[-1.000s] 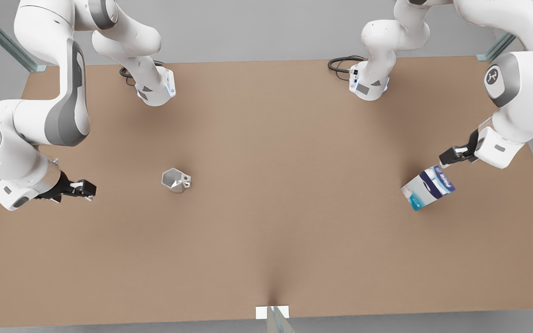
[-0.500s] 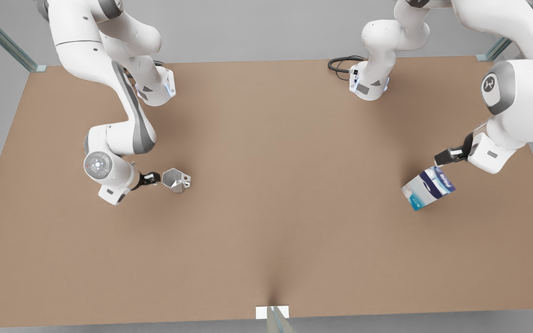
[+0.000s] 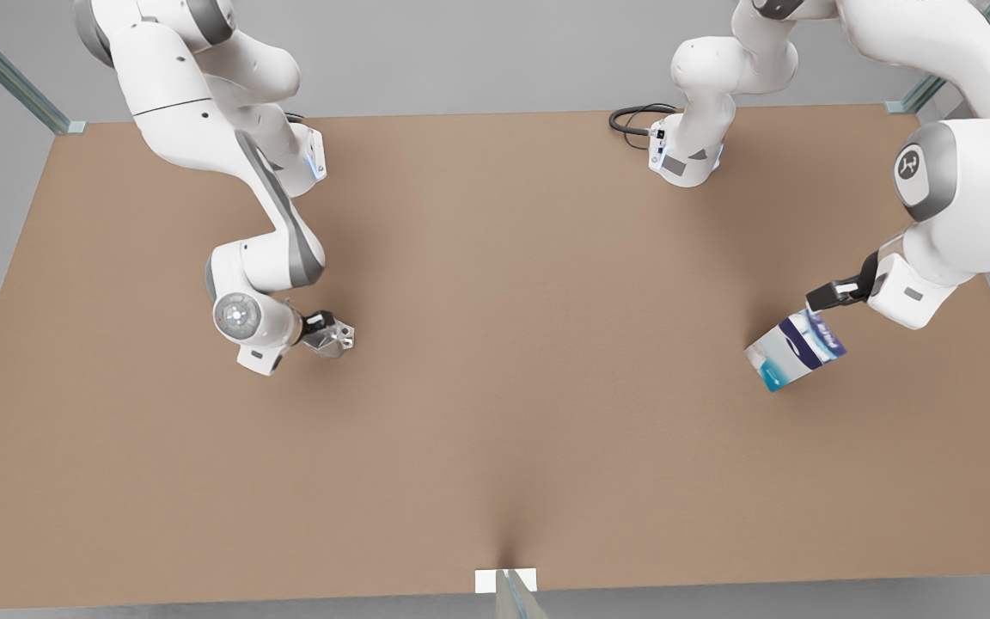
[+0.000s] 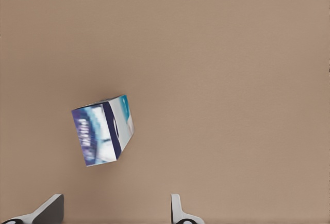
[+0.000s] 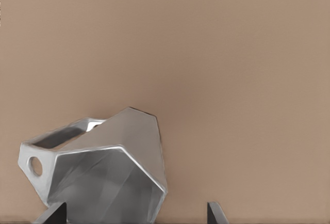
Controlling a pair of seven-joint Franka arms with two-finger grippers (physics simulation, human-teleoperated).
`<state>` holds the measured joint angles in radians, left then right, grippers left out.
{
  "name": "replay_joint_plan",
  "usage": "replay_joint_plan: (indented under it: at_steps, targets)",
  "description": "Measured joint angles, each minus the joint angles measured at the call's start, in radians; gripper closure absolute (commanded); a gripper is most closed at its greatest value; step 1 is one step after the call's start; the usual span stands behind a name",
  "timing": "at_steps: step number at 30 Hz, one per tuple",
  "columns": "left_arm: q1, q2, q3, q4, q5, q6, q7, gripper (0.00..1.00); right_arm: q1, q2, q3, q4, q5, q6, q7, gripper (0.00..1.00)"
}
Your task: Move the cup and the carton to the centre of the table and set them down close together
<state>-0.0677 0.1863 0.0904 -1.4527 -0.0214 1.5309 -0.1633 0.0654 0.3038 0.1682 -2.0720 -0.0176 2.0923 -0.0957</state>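
Right claw open, fingers straddling faceted metal cup, left-centre of counter. Left claw open above carton, right side. Black cable upper centre-right.

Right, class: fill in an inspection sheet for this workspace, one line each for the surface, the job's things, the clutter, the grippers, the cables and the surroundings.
Surface: plain brown table, its middle bare.
Job's things: cup stands on the front view's left; carton on the front view's right; far apart, neither at the centre.
Clutter: nothing seen.
Grippers: right gripper is at the cup, fingers open on either side of its rim. Left gripper hangs over the carton, fingers open, apart from it.
Cables: black cable looped by an arm base at the far edge.
Surroundings: grey floor, metal frame rails at the far corners, a small white bracket at the near edge.
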Motion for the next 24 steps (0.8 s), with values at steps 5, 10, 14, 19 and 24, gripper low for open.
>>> replay_joint_plan:
  at_steps: [5,10,14,19,24]
  targets:
    - [0.0,0.005,0.0,0.002,-0.001,0.0,-0.002,0.0,0.001,0.033,-0.001,-0.001,-0.001,0.033,-0.01,0.0]
    - [0.0,0.005,0.0,0.002,-0.002,0.0,-0.002,0.0,-0.003,0.064,-0.001,-0.001,-0.004,0.063,-0.01,0.0]
    - [0.0,0.006,0.0,0.002,-0.002,0.0,-0.002,0.0,-0.003,0.078,-0.001,0.001,-0.004,0.061,-0.01,0.6]
    - [0.0,0.006,-0.003,0.002,-0.003,0.0,-0.011,0.0,-0.001,0.097,-0.001,0.007,-0.005,0.069,-0.01,0.79]
    - [0.001,0.007,-0.004,0.002,-0.004,0.0,-0.012,0.0,-0.001,0.097,-0.001,0.007,-0.005,0.068,-0.007,0.79]
